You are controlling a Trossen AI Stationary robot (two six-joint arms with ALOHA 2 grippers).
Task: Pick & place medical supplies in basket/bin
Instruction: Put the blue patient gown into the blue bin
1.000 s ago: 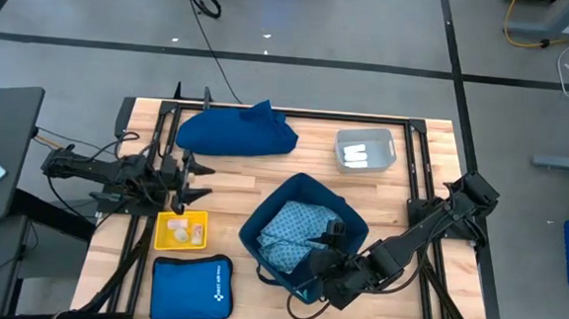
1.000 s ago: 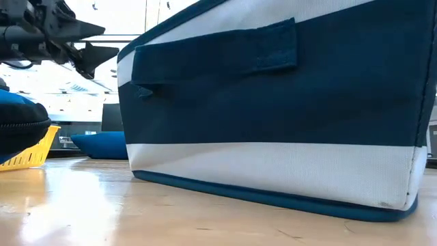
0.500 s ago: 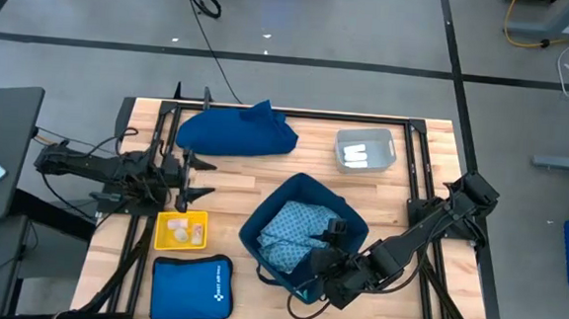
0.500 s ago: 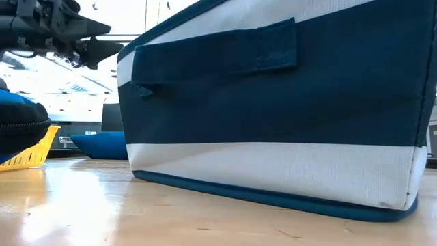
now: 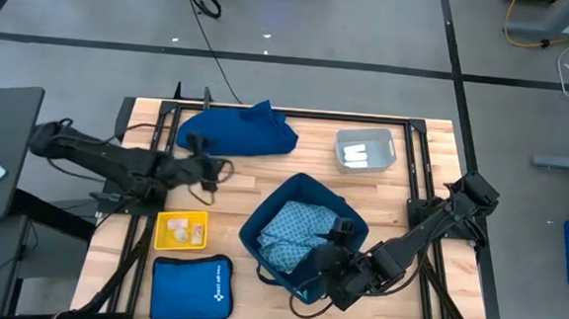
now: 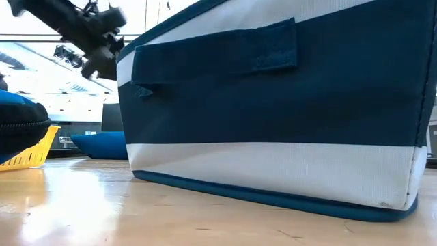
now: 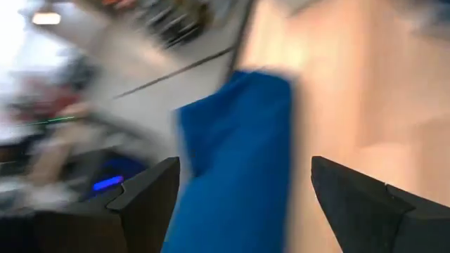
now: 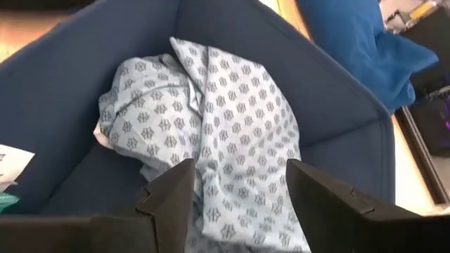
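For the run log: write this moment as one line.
left gripper: open, empty, near dark-blue cloth | right gripper: open, over basket | patterned cloth: in basket | yellow tray: untouched

— What's sitting on the bench (image 5: 234, 181) from where you're watching?

— I'm seeing a dark-blue cloth (image 5: 235, 132), a clear bin (image 5: 365, 150), a blue basket (image 5: 305, 230), a yellow tray (image 5: 181, 229) and a zip pouch (image 5: 191, 287) lying directly on it.

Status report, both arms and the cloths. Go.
Left gripper open, empty, near the dark-blue cloth. Right gripper open, empty, at the bin rim over the patterned cloth inside. Nothing in the way.
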